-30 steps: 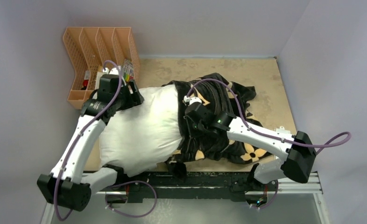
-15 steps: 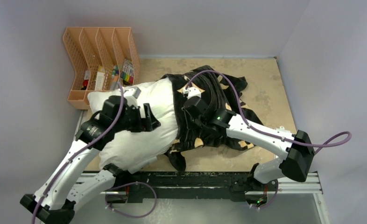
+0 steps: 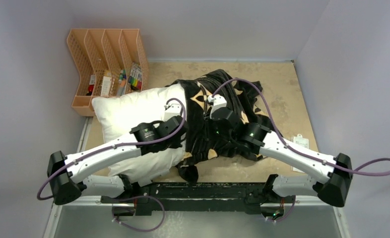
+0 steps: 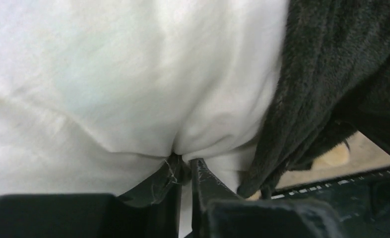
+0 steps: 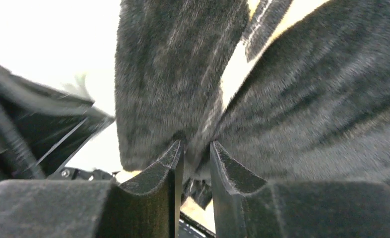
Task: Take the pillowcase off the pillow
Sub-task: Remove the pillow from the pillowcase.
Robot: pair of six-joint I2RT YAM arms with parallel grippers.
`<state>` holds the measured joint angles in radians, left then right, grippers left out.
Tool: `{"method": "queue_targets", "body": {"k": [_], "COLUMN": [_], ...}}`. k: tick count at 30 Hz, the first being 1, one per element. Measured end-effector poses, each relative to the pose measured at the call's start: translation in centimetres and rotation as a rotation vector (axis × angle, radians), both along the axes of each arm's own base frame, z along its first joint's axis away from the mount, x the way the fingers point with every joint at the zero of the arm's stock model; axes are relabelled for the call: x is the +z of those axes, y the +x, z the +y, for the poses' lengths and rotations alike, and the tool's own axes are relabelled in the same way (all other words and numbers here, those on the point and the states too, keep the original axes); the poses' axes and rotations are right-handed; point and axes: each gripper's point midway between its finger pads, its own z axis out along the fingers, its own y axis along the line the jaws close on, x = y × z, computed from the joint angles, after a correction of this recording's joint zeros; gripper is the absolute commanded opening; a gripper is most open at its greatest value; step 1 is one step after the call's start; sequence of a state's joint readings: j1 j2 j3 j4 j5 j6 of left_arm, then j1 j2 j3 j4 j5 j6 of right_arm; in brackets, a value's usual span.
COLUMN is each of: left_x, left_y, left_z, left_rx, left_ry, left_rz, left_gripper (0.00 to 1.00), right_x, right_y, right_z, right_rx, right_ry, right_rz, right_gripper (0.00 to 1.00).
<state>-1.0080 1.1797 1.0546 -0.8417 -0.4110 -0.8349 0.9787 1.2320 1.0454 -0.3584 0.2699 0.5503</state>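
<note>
The white pillow lies across the left half of the table, its right end inside the black pillowcase with tan motifs. My left gripper sits on the pillow right beside the pillowcase's edge. In the left wrist view that gripper is shut, pinching a fold of white pillow cloth, with the pillowcase hanging just to the right. My right gripper is down in the bunched pillowcase. In the right wrist view its jaws stand narrowly apart with a fold of black pillowcase between them.
An orange file rack holding small items stands at the back left, close to the pillow's far corner. Tan table shows at the right and back, with a small white tag on it. A black rail runs along the near edge.
My left arm swung from the pillow's far-left corner across to its right part beside the pillowcase and shut on the white cloth. The right gripper rose slightly, its jaws loosening.
</note>
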Motion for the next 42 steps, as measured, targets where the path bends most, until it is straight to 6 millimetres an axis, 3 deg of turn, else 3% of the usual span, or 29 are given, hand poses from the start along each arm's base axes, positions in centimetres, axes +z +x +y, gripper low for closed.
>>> {"method": "queue_targets", "body": {"k": [5,9,12,17,20,26,27,29,32,35,39,42], "left_x": [-0.1,1.0,1.4,1.2,1.2,1.5,1.5,1.4,1.4,1.5,1.4,1.5], "left_y": [1.4,2.0,2.0,1.9,1.9,1.8,1.8,1.8,1.8,1.7,1.7,2.5], "left_z": [0.3,0.7,0.7,0.7,0.7,0.8,0.8,0.8,0.8,1.3,2.3,3.5], "left_rx": [0.074,0.098,0.1,0.096,0.096,0.097,0.097,0.098,0.099,0.105,0.154,0.21], "left_ry": [0.062,0.048,0.034,0.016,0.002,-0.014,-0.015,-0.016,-0.017,-0.018,-0.009,-0.024], "left_rz": [-0.065,-0.115,-0.127,-0.132,-0.138,-0.145,-0.145,-0.145,-0.145,-0.153,-0.153,-0.137], "left_gripper": [0.0,0.0,0.0,0.0,0.0,0.0,0.0,0.0,0.0,0.0,0.0,0.0], "right_x": [2.4,2.2,0.4,-4.0,-4.3,-4.6,-4.8,-5.7,-7.4,-8.1,-7.9,-8.1], "right_y": [-2.3,-5.7,-7.6,-9.6,-9.4,-7.7,-7.3,-6.5,-5.4,-4.4,-3.9,-3.4], "right_z": [-1.4,-2.3,-1.4,-0.2,1.1,3.7,4.1,4.6,5.3,5.2,3.1,-0.1], "right_rx": [0.034,0.107,0.147,0.124,0.102,0.012,-0.005,-0.043,-0.105,-0.159,-0.241,-0.338], "right_ry": [0.123,0.246,0.329,0.324,0.349,0.433,0.439,0.428,0.369,0.319,0.244,0.172], "right_rz": [-0.015,0.035,0.11,0.24,0.255,0.234,0.233,0.234,0.244,0.229,0.18,0.132], "right_gripper": [0.57,0.59,0.59,0.61,0.7,0.74,0.73,0.62,0.28,0.07,0.0,0.0]}}
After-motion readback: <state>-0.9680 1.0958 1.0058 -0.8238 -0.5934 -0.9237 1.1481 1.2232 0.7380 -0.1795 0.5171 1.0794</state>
